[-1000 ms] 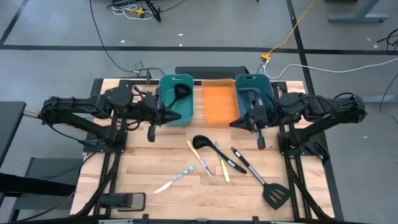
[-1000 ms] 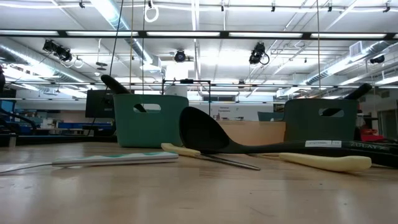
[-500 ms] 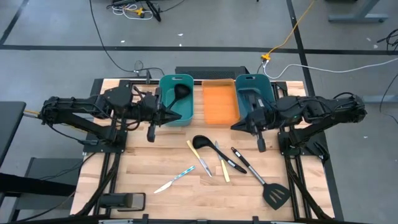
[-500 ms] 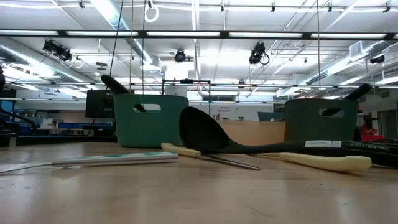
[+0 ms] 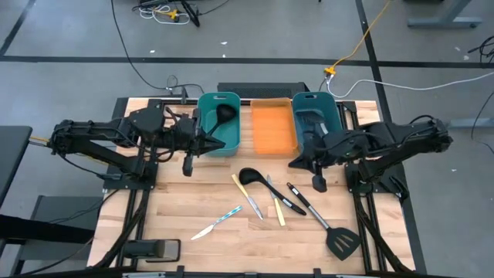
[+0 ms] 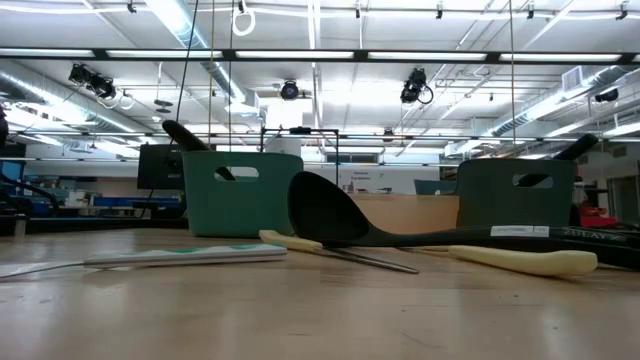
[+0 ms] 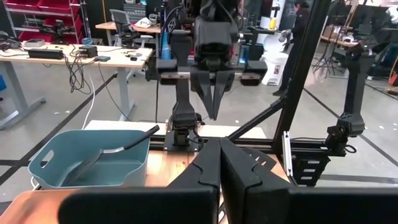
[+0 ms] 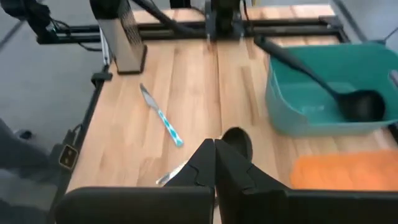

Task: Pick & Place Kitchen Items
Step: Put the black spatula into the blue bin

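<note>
Several kitchen items lie on the wooden table between the arms: a black spoon (image 5: 248,176), a yellow-handled knife (image 5: 247,195), a short yellow one (image 5: 279,211), a black spatula (image 5: 333,230) and a light-blue-handled knife (image 5: 217,223). A black ladle (image 5: 225,114) leans in the left teal bin (image 5: 208,133). My left gripper (image 5: 208,144) hovers shut in front of that bin. My right gripper (image 5: 295,163) hovers shut, slanting down, in front of the right teal bin (image 5: 315,104). Neither holds anything.
An orange tray (image 5: 272,127) sits between the two bins at the far edge. The right bin (image 7: 93,158) holds a dark utensil. In the right wrist view the light-blue knife (image 8: 163,116) and the spoon (image 8: 239,140) lie ahead, with bare table around them.
My right gripper has tipped its fingers downward, rolled a little and sunk slightly, drifting toward the table's near edge. It stays shut. The utensils lie as before.
</note>
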{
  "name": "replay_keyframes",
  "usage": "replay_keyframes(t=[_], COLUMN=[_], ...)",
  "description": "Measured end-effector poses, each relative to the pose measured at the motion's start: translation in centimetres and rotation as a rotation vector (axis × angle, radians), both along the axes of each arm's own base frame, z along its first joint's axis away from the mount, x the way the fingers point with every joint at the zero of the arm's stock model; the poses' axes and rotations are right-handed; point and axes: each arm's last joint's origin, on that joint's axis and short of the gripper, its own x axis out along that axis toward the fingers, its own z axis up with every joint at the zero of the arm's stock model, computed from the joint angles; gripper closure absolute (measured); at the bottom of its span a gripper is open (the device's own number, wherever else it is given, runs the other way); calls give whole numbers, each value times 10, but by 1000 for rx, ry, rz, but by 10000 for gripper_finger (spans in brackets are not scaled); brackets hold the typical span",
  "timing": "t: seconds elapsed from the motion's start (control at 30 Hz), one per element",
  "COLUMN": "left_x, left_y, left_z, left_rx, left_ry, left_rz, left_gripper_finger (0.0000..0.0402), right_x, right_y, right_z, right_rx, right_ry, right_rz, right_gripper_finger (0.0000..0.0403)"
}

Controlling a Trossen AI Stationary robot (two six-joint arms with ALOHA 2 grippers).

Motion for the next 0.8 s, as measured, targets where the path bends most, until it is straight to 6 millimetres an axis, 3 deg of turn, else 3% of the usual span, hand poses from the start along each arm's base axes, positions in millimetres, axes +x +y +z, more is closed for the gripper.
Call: replay_keyframes(t=[0.37,0.8], left_x=[0,0], left_y=[0,0], left_z=[0,0], left_rx=[0,-3], left_ry=[0,0], left_rz=[0,1], left_gripper_finger=[399,399], right_x=[2,9], right_y=[1,12], right_z=[-28,-37], right_rx=[58,56], right_ry=[276,332], right_rz=[-120,-75], right_gripper_finger=[401,401])
